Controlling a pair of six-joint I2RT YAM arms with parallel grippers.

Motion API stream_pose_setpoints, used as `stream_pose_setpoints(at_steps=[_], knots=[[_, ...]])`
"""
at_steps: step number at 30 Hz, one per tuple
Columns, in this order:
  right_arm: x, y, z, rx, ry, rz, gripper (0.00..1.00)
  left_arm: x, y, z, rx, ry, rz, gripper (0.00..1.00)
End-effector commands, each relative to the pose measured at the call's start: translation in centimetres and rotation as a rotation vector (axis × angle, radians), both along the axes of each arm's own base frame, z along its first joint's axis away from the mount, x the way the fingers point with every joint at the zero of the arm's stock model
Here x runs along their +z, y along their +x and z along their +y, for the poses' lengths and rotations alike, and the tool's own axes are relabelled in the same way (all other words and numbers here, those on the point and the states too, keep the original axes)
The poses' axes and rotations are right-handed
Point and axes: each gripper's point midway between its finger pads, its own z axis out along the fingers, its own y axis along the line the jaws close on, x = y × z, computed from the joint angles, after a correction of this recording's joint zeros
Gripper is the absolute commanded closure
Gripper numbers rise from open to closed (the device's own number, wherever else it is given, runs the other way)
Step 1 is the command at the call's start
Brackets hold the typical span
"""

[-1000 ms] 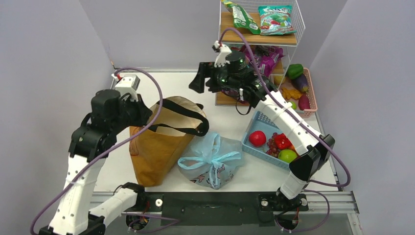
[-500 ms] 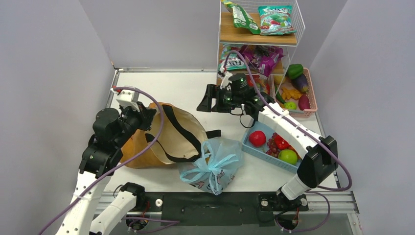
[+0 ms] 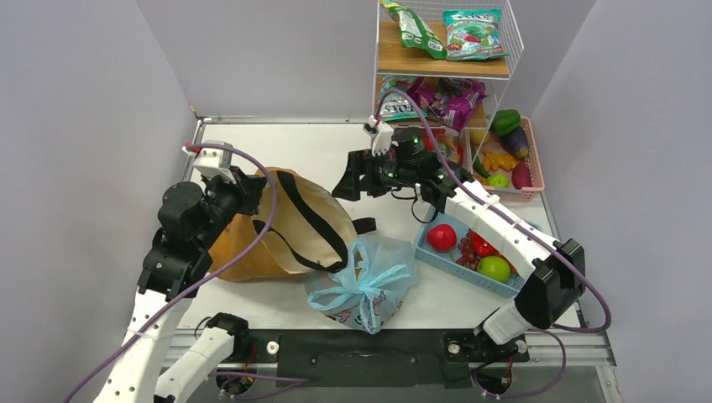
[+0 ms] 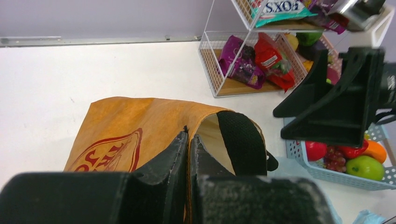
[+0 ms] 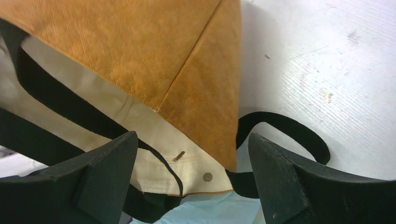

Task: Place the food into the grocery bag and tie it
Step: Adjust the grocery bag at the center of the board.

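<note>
Pinching the rim of the tan tote (image 3: 285, 231) in the clamped left tool (image 4: 189, 137), at ten o'clock from the grocery bag (image 3: 365, 281). Hovering the right tool (image 5: 191, 140), jaws wide, over the tote's mouth.

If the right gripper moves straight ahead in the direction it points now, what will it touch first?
Probably the tan tote, at its open cream-lined rim, which sits straight ahead of the open right gripper; depth is uncertain.
</note>
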Motion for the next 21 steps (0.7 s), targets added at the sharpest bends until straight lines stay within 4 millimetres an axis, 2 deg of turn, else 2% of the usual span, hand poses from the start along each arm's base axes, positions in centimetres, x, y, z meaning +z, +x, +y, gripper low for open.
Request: stream_pose_setpoints(at_steps=[1, 7, 10, 14, 17, 18, 19, 20, 21], knots=[[1.3, -1.6, 1.4, 0.106, 0.007, -0.120, 0.16, 9.6, 0.0, -0.5, -0.016, -0.139, -0.236, 1.00], [-0.7, -1.4, 2.3, 0.131, -0.049, -0.136, 0.16, 13.3, 0.0, -1.3, -0.059, -0.184, -0.275, 1.00], [-1.9, -0.6, 2.6, 0.116, -0.079, -0.123, 0.16, 14.0, -0.2, -1.6, -0.077, -0.196, -0.287, 1.00], [-3.4, 1.2, 1.8, 0.022, -0.146, -0.134, 0.17, 14.7, -0.6, -1.5, -0.080, -0.205, -0.310, 1.00], [-4.8, 1.9, 1.5, -0.015, -0.166, -0.098, 0.32, 15.8, -1.0, -1.5, -0.092, -0.219, -0.342, 1.00], [-5.1, 1.9, 1.5, -0.016, -0.169, -0.092, 0.45, 16.0, -1.1, -1.5, -0.094, -0.224, -0.346, 1.00], [-5.6, 1.9, 1.5, -0.016, -0.172, -0.078, 0.52, 16.4, -1.2, -1.5, -0.097, -0.228, -0.356, 1.00], [-5.8, 1.7, 1.7, -0.008, -0.168, -0.070, 0.65, 16.5, -1.3, -1.5, -0.098, -0.230, -0.360, 1.00], [-5.9, 1.7, 1.8, -0.005, -0.163, -0.066, 0.72, 16.5, -1.3, -1.5, -0.095, -0.230, -0.359, 1.00]])
